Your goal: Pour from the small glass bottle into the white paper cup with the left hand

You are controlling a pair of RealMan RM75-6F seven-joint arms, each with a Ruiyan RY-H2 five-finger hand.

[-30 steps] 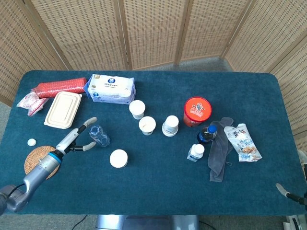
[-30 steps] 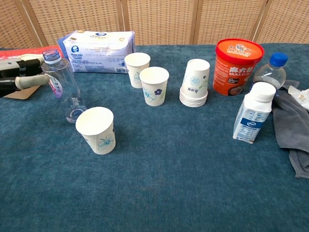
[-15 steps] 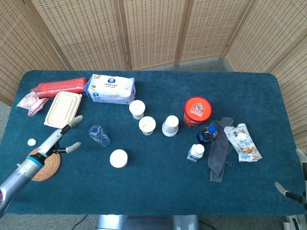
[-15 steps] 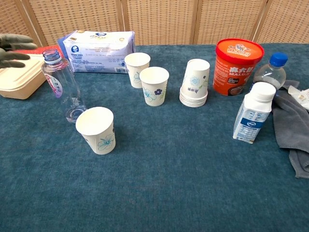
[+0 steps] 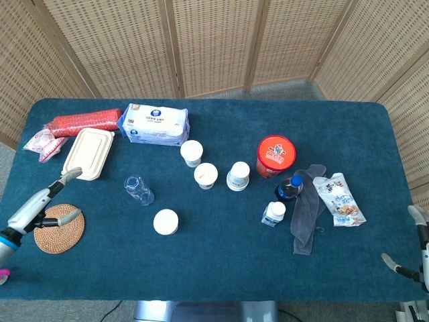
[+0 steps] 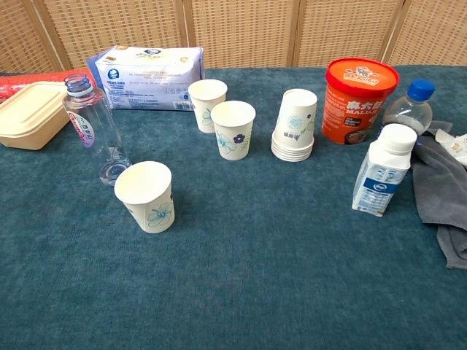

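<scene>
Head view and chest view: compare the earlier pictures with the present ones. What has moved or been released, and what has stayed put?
The left hand has drawn back from beside the small glass bottle toward the table's left edge, fingers apart, holding nothing; it has left the chest view. The bottle stands upright where it was, and the white paper cup and the other items are unmoved. The right hand remains at the right edge.

Bottle (image 6: 93, 127) just behind cup (image 6: 146, 195)
</scene>
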